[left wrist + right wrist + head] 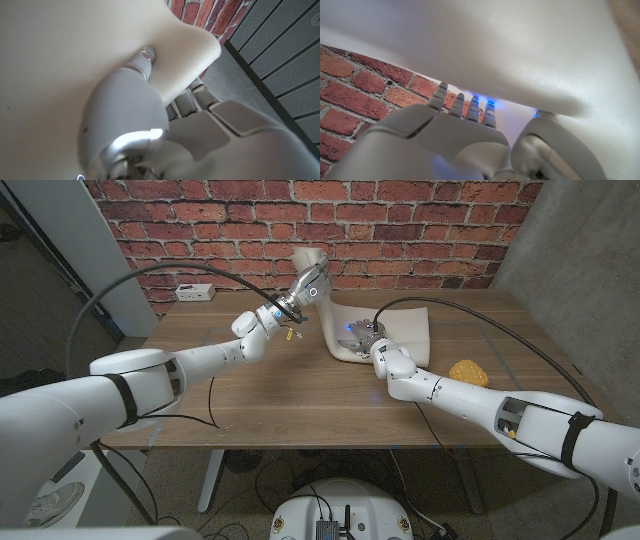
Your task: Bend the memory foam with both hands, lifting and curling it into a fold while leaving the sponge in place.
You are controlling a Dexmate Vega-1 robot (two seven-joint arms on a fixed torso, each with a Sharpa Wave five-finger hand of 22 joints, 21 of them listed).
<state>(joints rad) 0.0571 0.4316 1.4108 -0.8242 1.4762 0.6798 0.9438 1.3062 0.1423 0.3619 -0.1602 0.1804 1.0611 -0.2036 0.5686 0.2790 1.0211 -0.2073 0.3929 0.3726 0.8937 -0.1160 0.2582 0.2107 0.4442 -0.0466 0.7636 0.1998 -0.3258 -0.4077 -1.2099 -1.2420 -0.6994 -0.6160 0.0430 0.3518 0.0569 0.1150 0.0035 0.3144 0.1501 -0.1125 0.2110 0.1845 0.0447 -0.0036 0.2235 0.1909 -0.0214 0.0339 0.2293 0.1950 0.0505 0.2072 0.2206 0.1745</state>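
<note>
Cream memory foam [345, 315] raised off the wooden counter [300, 395] near its far edge, left portion lifted upright toward the brick wall [400, 220], right portion still lying on the counter surface. Left hand [305, 288] clamped on the raised top corner of the foam, thumb [142, 60] pressed into one face in the left wrist view, fingers [192, 100] wrapped around the other side. Right hand [362, 335] open at the foam at the low bend, fingers [465, 107] over the sheet in the right wrist view, thumb [545, 125] set against the near face, blue light glowing at the fingertips. Yellow sponge [467, 372] resting on the counter toward the right edge, well apart from the foam, just beside the right forearm. White power strip [195, 292] at the far left corner of the counter, against the wall. Black cables looping over both arms.
</note>
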